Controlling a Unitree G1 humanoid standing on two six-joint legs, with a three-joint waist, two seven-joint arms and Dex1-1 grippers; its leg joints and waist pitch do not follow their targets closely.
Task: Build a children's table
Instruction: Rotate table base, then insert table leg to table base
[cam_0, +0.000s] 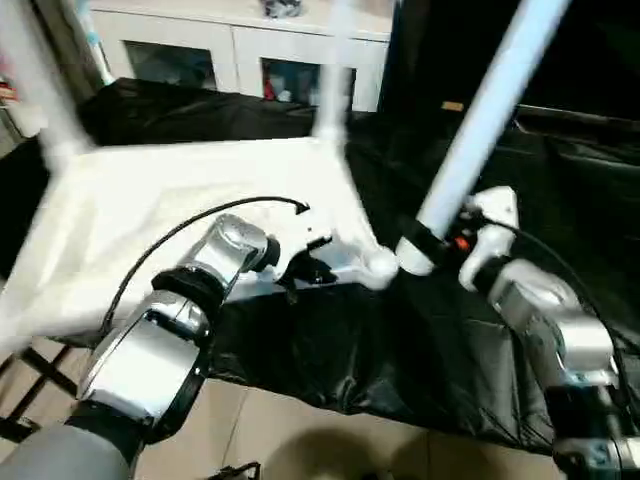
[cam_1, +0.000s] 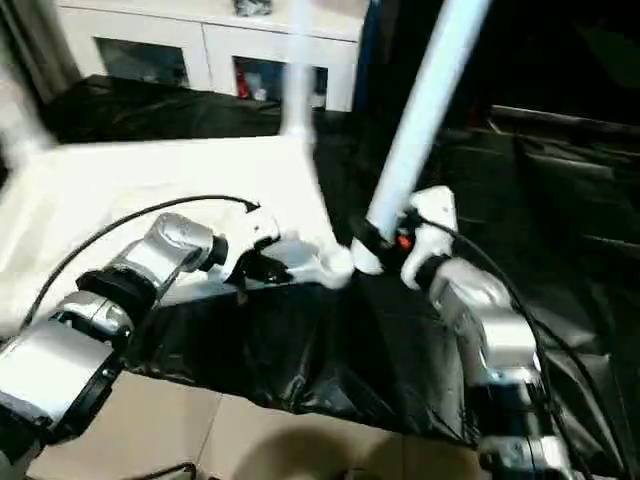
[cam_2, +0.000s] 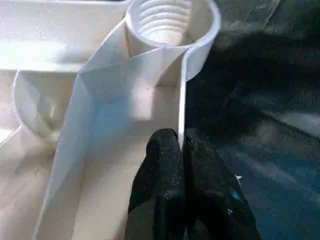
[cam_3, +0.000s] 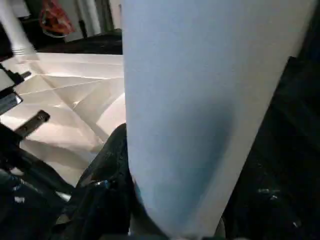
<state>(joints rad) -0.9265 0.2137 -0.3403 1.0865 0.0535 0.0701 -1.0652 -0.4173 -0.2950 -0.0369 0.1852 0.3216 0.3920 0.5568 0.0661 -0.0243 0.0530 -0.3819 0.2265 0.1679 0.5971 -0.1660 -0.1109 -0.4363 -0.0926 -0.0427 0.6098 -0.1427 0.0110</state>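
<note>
Leg-fitting step. Left gripper (cam_2: 181, 150) pinches tabletop (cam_0: 150, 210) rim; right gripper (cam_0: 432, 243) clamps leg (cam_0: 480, 120), needing alignment over near-right socket (cam_2: 167, 22).

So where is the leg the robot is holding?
The white tube leg is in the right tool, on the robot's right, slanting up beside the upside-down tabletop's near empty corner socket.

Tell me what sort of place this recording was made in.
Probably an indoor room set up as a work area: a white cabinet with glass doors at the back, black sheeting over the work surface, and pale floor tiles below.
</note>
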